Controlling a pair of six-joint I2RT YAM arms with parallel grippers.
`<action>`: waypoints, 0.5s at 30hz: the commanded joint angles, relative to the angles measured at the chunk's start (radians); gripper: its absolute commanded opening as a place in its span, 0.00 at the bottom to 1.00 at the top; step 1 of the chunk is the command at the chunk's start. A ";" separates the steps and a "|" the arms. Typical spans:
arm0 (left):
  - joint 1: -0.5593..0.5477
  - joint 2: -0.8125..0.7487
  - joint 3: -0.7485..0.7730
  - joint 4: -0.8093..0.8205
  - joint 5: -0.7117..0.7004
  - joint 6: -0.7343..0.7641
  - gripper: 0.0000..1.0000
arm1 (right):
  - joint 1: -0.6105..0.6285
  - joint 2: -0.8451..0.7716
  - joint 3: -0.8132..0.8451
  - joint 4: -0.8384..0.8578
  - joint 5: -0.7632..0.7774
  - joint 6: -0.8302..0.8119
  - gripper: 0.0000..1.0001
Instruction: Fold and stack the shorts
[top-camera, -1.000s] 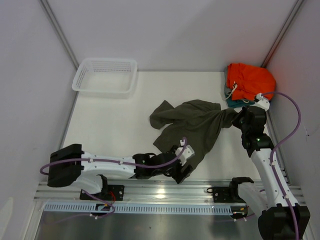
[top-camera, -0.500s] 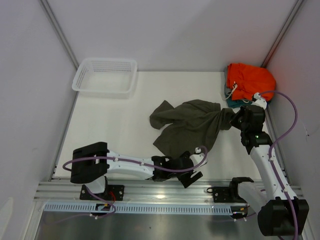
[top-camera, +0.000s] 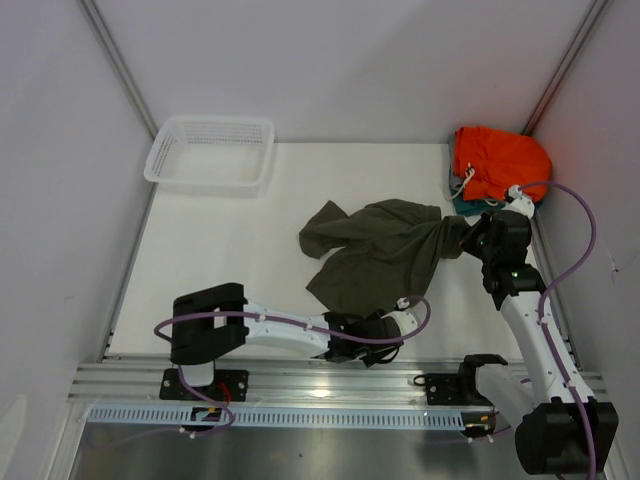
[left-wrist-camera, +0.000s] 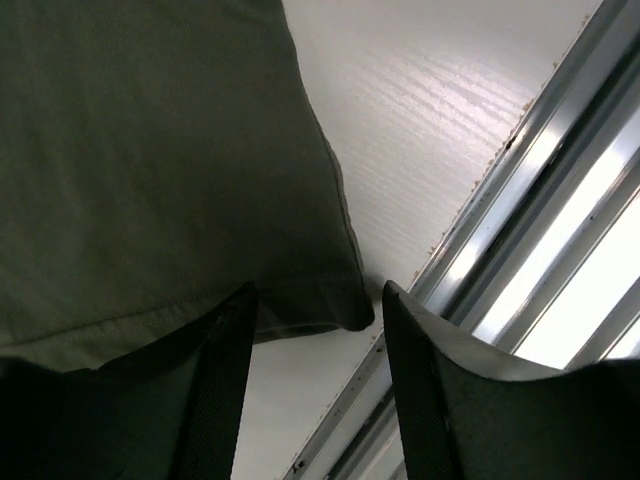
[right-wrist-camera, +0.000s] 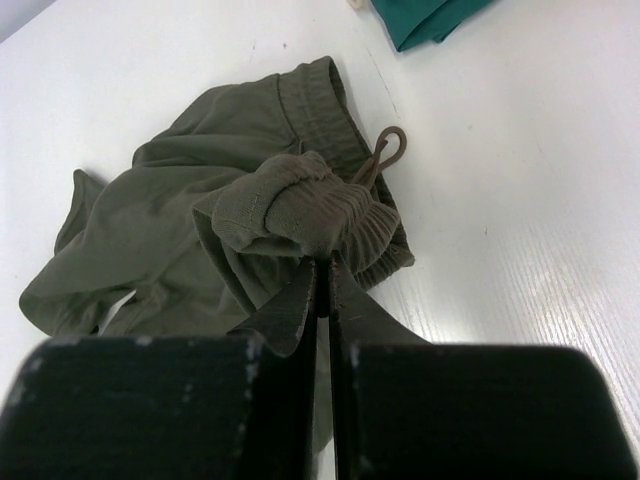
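One pair of olive-green shorts lay crumpled on the white worktop, right of centre, between the two arms. The cloth was dull khaki-green, rumpled in broad folds, with one leg spread toward the far left and the other reaching the near edge. Its ribbed elastic waistband was bunched up at the right end, and one thin drawstring cord looped out from it onto the worktop.

The right tool was pinched tight on that bunched waistband, its two fingers pressed together with only cloth between them. The left tool was closing, half open, at the near hem. In the left wrist view a corner of the shorts' leg lay between the two fingers, and the tool had hold of nothing. It was just beside the aluminium rail along the worktop's near edge.

One pair of bright orange shorts sat heaped in the far right corner, over one teal garment. One white mesh basket stood in the far left corner, well apart from the clothes.
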 joint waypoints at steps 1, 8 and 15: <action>-0.002 0.021 0.048 -0.039 -0.028 -0.010 0.50 | -0.005 -0.024 0.013 0.051 -0.001 -0.001 0.00; -0.002 -0.010 0.017 -0.004 0.019 -0.021 0.03 | -0.007 -0.022 0.016 0.051 0.001 -0.001 0.00; 0.060 -0.216 -0.024 -0.082 0.050 -0.050 0.00 | -0.005 0.015 0.084 0.028 -0.068 -0.027 0.00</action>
